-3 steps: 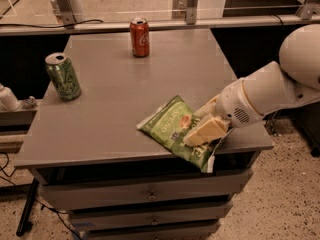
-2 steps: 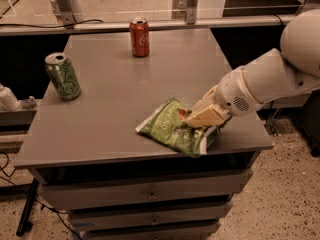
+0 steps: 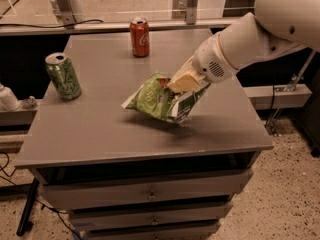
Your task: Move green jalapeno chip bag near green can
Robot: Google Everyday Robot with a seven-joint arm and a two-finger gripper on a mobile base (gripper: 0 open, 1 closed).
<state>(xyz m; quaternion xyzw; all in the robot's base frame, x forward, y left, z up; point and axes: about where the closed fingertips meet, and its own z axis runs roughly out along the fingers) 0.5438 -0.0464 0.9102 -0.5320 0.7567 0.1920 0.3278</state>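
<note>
A grey desk with drawers beneath it, seen from the front and slightly above. A green can with pale swirly markings and a silver top stands upright near the desk's left edge. To the right of the green can, well apart from it and about midway across the desk, a crinkly light-green jalapeno chip bag with white lettering is held up and tilted. Its left corner dips towards the green can and its right side is raised, and a dark shadow lies on the desktop under it. The gripper, tan-coloured and at the end of a thick white arm reaching in from the upper right, sits at the bag's upper right edge on the side away from the green can. Its jaws are clamped on the foil there. A red cola can stands upright behind and to the right of the green can, near the desk's back edge, farther back than the bag and apart from both. A small white object sits off the desk, just left of the green can and lower; what it is cannot be told.
</note>
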